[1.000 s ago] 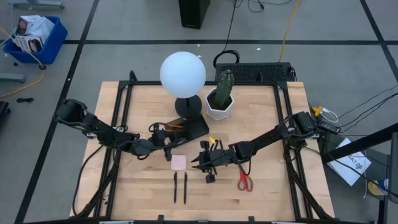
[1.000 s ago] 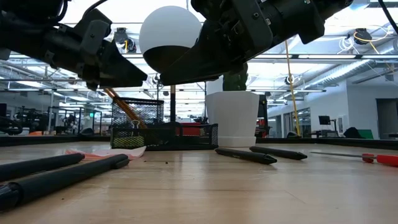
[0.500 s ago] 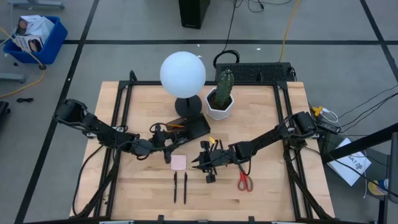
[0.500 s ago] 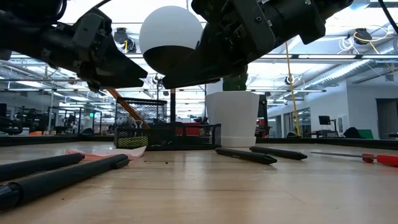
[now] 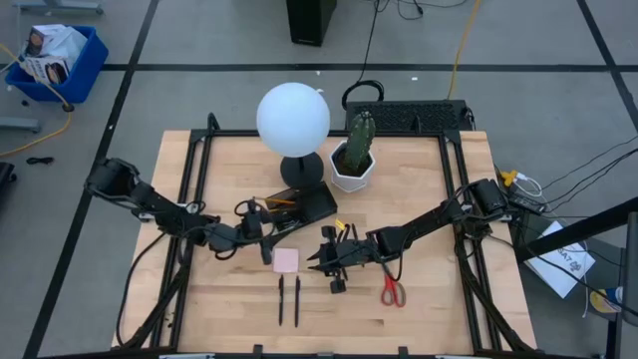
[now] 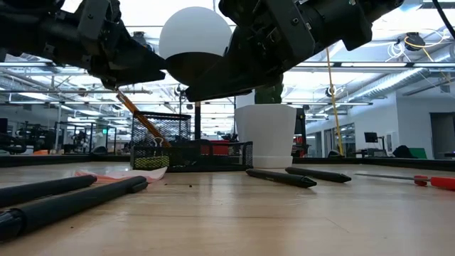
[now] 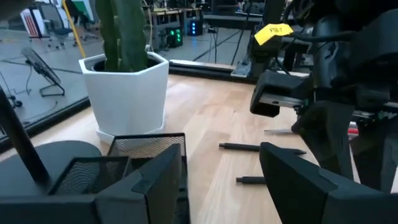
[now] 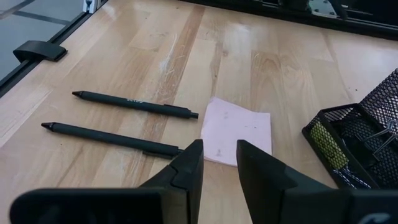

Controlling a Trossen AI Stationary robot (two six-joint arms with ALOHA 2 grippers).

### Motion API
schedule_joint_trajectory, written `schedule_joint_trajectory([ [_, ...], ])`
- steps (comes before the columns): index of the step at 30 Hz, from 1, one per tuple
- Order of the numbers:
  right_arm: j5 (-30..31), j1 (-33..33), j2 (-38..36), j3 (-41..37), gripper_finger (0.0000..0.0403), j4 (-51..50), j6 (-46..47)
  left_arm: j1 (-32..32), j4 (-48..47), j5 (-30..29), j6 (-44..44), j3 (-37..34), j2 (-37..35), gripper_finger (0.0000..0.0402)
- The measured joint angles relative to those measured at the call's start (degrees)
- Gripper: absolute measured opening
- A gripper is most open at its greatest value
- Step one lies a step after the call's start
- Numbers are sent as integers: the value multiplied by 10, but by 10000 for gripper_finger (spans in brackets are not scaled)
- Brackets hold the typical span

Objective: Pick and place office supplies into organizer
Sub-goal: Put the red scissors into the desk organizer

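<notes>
The black mesh organizer (image 5: 299,204) stands in front of the lamp base, and an orange pencil (image 6: 142,117) leans in it, its upper end sticking out over the rim. My left gripper (image 5: 261,239) hovers open just left of the organizer and above the pencil's top end, with nothing between its fingers (image 7: 155,180). My right gripper (image 5: 324,257) hangs a little above the table, its fingers a narrow gap apart and empty, beside the pink sticky-note pad (image 8: 236,130). Two black pens (image 8: 134,104) lie flat near the front edge. Red-handled scissors (image 5: 393,291) lie flat at the right.
A white globe lamp (image 5: 293,118) and a white hexagonal cactus pot (image 5: 352,165) stand behind the organizer. Two more black pens (image 6: 281,178) lie in front of the pot, under the right arm. Bare wood lies along the table's front edge.
My left gripper has risen a little. The orange pencil has stayed leaning in the organizer, and more of its upper end shows below the fingers now.
</notes>
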Motion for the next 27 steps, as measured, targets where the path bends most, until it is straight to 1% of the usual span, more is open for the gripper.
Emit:
schedule_joint_trajectory([
  [5,0,0,0,0,89,0,0,-4,6,-3,17,0,-5,225],
  [11,0,0,0,0,89,0,0,-23,65,-1,33,0,-5,225],
  [14,0,0,0,0,89,-5,3,-33,111,43,48,0,-8,225],
  [17,1,0,0,0,89,-33,21,-42,146,106,50,0,-8,225],
  [19,1,0,0,0,89,-55,36,-47,156,158,47,0,-9,225],
  [21,5,0,0,0,89,-71,67,-54,154,193,41,0,-9,225],
  [27,42,-1,0,0,89,-103,161,-73,137,193,41,0,-9,225],
])
